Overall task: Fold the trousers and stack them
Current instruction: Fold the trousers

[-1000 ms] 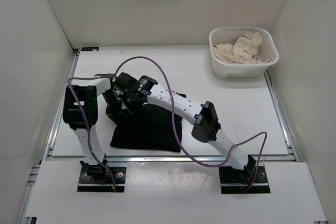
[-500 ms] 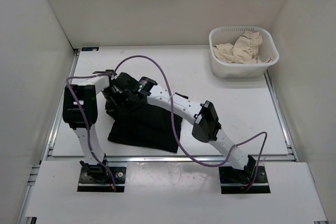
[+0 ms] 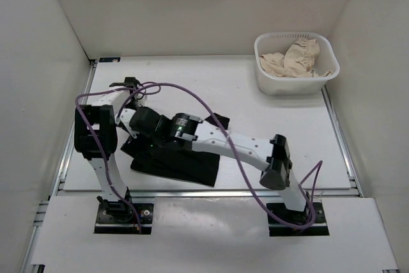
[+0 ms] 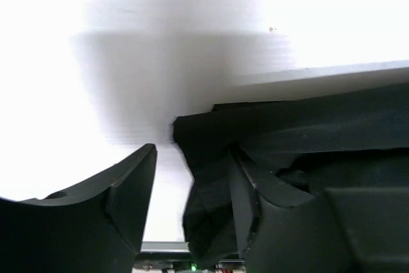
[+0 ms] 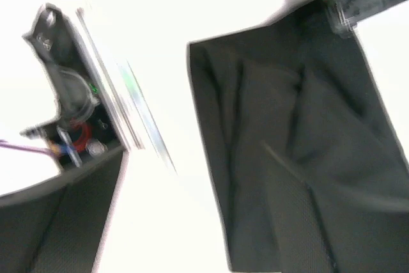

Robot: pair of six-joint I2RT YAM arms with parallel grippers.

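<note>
fold looks laid: my left fingers (image 4: 83, 215) and right fingers (image 5: 57, 228) stand spread off the trousers (image 3: 179, 164), so next i'd regrip an edge and fold again.

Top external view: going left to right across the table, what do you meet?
left arm → trousers, a black bundle → basket holding beige cloth. The right arm crosses over the trousers, so it is left out.

The black trousers (image 3: 182, 165) lie folded in a compact, slightly rumpled bundle on the table's (image 3: 268, 103) near-left part.
</note>
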